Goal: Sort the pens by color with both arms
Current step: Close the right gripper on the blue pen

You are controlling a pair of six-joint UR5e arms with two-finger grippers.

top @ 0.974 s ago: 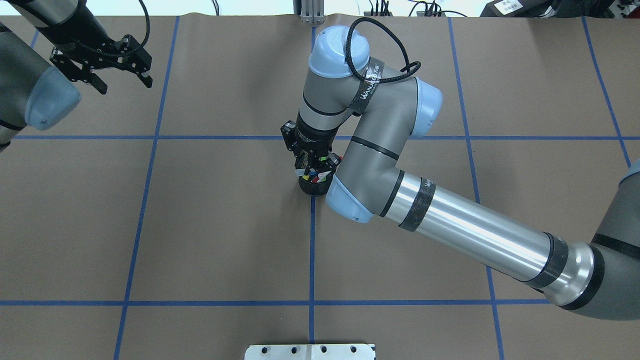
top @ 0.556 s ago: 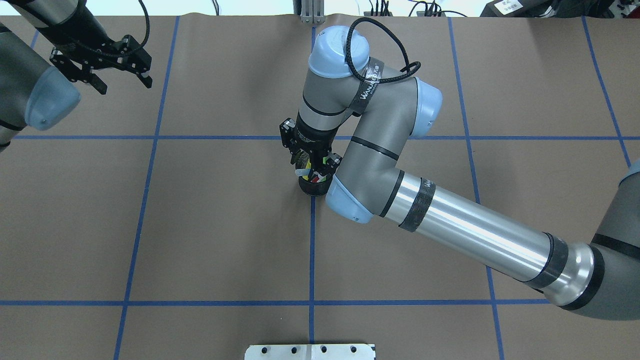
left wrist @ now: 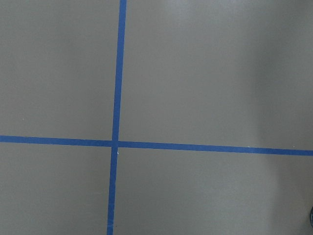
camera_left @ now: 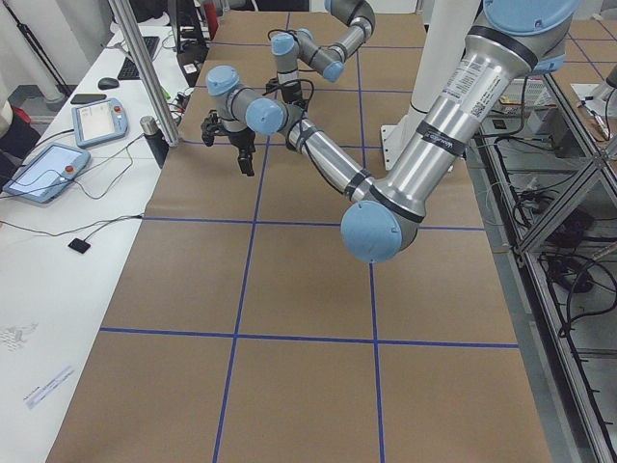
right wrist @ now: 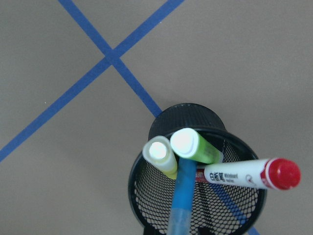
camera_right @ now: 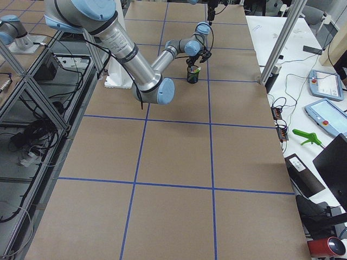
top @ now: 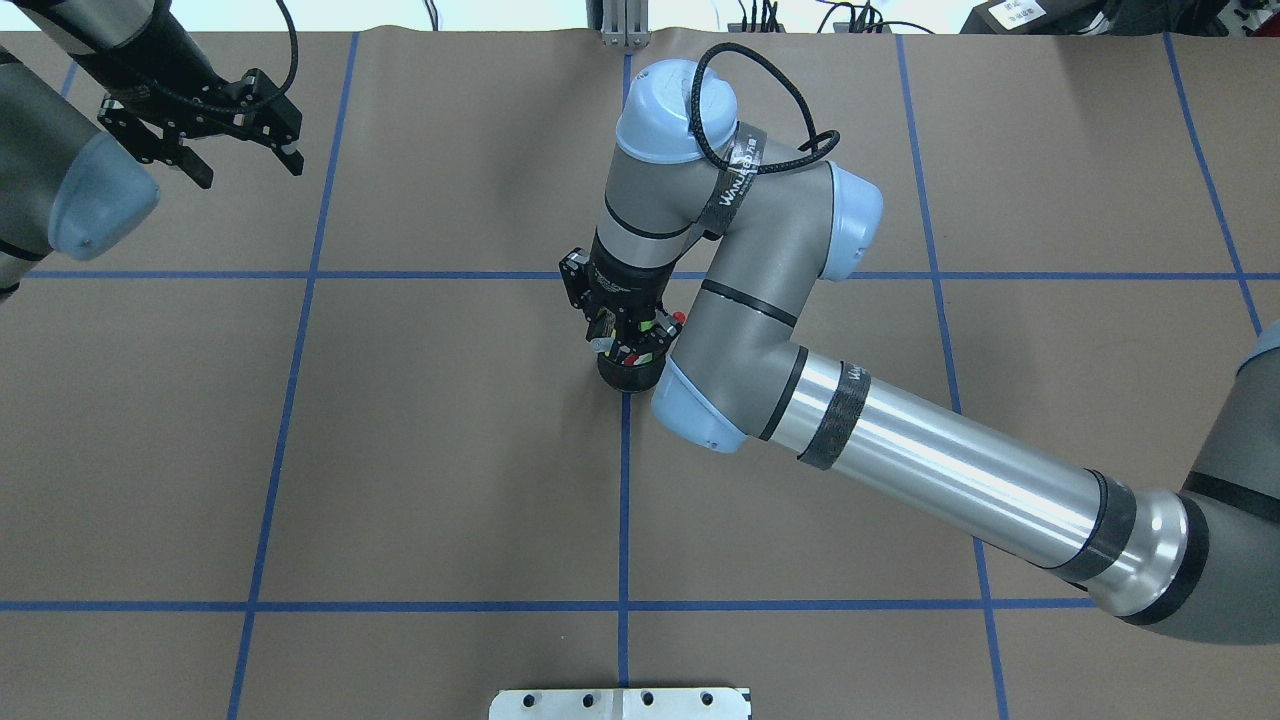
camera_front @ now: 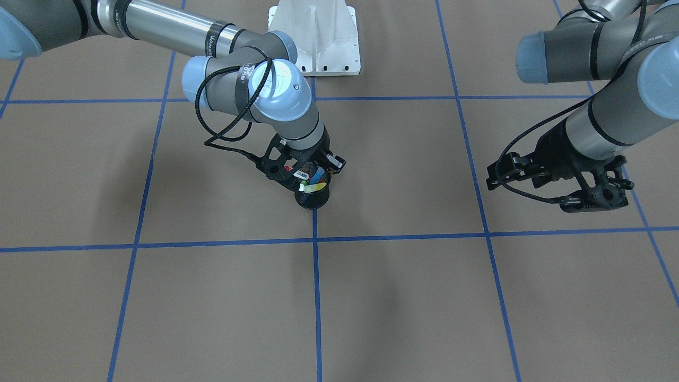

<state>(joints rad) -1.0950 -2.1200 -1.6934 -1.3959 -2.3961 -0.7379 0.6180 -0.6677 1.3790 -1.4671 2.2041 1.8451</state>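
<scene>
While the left hand (top: 250, 168) is held over the far left part of the counter (top: 450, 480), its fingers are seen spread apart, with nothing between them. Only bare brown surface and a crossing of blue tape lines (left wrist: 116, 143) are recorded by its wrist camera.

At the centre, a black mesh cup (right wrist: 146, 196) is found standing upright on one tape line, a little apart from the nearest crossing. All four pens are contained in it: the yellow pen (right wrist: 160, 154) and the green pen (right wrist: 193, 144) are set side by side, touching; the blue pen (right wrist: 182, 196) is raised between them toward the camera; the white pen with red cap (right wrist: 244, 175) is leaned well over, its cap carried past the rim.

The right hand (top: 628, 338) is positioned directly above the cup, just over the pen tips. Its fingers are hidden by the wrist and the pens — whether it is clenched or released cannot be told.
</scene>
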